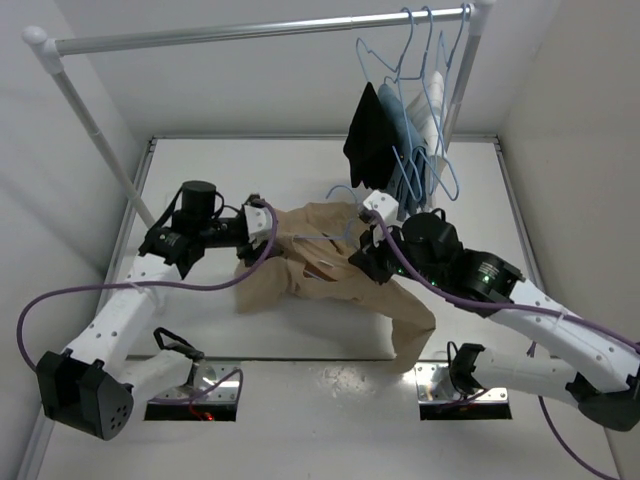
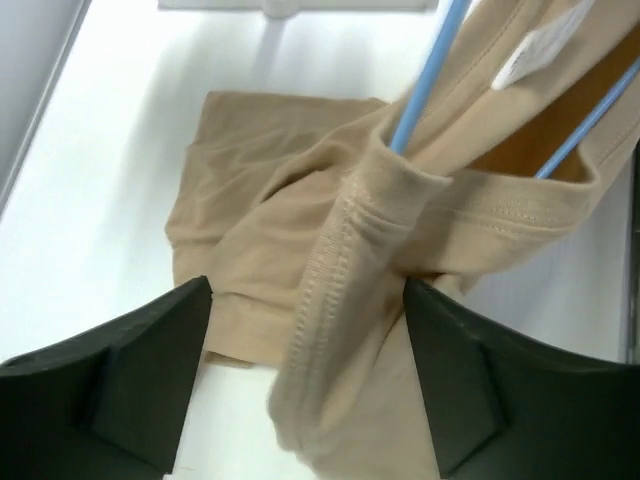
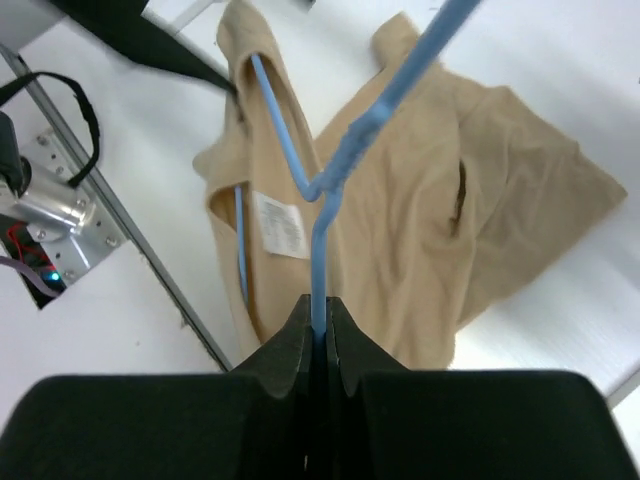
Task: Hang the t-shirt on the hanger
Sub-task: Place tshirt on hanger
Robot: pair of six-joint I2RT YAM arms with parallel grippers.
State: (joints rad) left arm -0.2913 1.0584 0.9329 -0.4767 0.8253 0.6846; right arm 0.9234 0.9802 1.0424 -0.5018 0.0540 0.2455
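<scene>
The tan t-shirt (image 1: 318,268) is held up crumpled above the white table between both arms, one end hanging down. The light-blue wire hanger (image 3: 335,170) is threaded into its neck opening beside the white label (image 3: 280,225). My right gripper (image 3: 318,325) is shut on the hanger's wire below the twist and holds it above the shirt (image 3: 430,230); in the top view it (image 1: 372,236) is at the shirt's right side. My left gripper (image 2: 305,375) is open, and the ribbed collar (image 2: 345,270) runs between its black fingers (image 2: 130,370). The hanger wire (image 2: 425,75) enters the neck there.
A clothes rail (image 1: 260,32) spans the back. Several same-looking hangers hang at its right end with a black garment (image 1: 366,135), a blue one (image 1: 405,140) and a white one (image 1: 432,125). White walls enclose the table. The table's near edge (image 3: 130,225) is close below the shirt.
</scene>
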